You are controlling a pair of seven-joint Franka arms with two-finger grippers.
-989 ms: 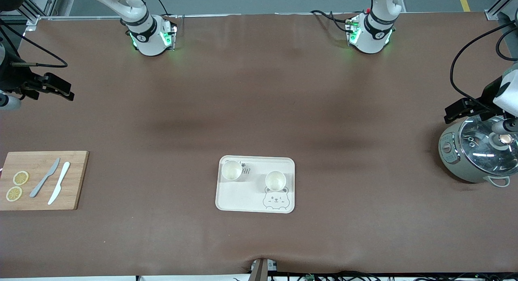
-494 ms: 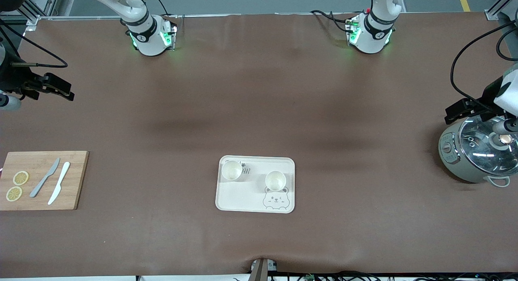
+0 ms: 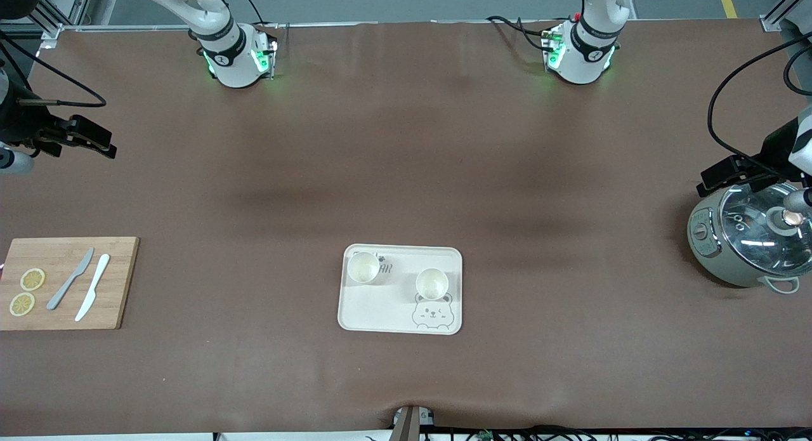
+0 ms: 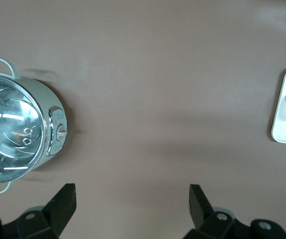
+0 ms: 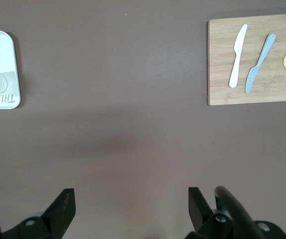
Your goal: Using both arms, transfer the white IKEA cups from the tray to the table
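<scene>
Judging by looks, cups (image 3: 363, 267) on tray (image 3: 374, 314) are light, rigid, slippery; best gripped across the rim. Left gripper (image 4: 133, 204) and right gripper (image 5: 132, 204) are held wide open, empty.

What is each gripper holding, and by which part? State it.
Nothing is held. The left gripper is open over the table beside the pot; the right gripper is open over bare table.

Left gripper (image 3: 729, 174) drifted slightly toward table's edge.
</scene>
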